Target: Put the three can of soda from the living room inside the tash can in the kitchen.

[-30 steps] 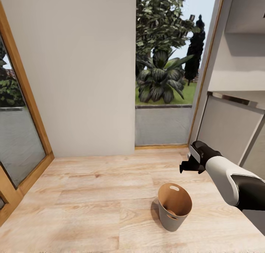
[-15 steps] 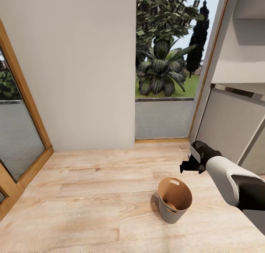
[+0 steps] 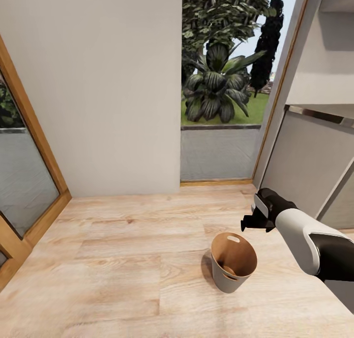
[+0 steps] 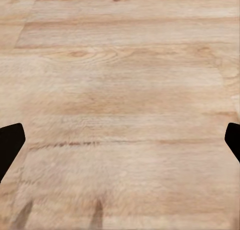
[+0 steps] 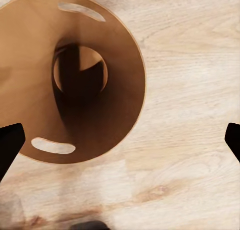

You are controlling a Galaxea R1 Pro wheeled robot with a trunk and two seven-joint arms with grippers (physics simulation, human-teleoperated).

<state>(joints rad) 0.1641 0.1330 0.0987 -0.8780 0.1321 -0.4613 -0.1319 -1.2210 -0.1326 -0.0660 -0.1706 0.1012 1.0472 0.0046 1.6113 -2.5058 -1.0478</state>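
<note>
Kitchen corner with pale wood plank floor [image 3: 123,259], grain running crosswise in the head view. Plain light wall [image 3: 98,82] straight ahead; wood-framed glass pane [image 3: 24,181] at the left edge; tall glazed opening [image 3: 219,146] beyond the wall, giving onto a broad-leaved garden plant [image 3: 216,90], lawn and dark trees. Grey cabinet front [image 3: 307,171] at the right, with a metallic strip along its top and a pale wall unit above. Tash can [image 3: 233,269] upright on the floor, right of centre: tapered, coppery-brown inside, beige-grey outside, oval handle slots near the rim on the far and near sides. Small round orange-brown shape at the bottom of the can, identity not resolvable. Right pincer [image 3: 250,223] raised in the air, above the can and a little beyond its far rim, not touching it; white and black forearm entering from the lower right. In the right wrist view, tash can [image 5: 70,79] seen from straight above, mouth open toward the camera, offset to one side of the line between the two dark fingertips [image 5: 10,145], which sit far apart at the frame edges with nothing held. Left pincer [image 4: 120,140] likewise spread wide over bare floor [image 4: 120,89], nothing between its tips.
</note>
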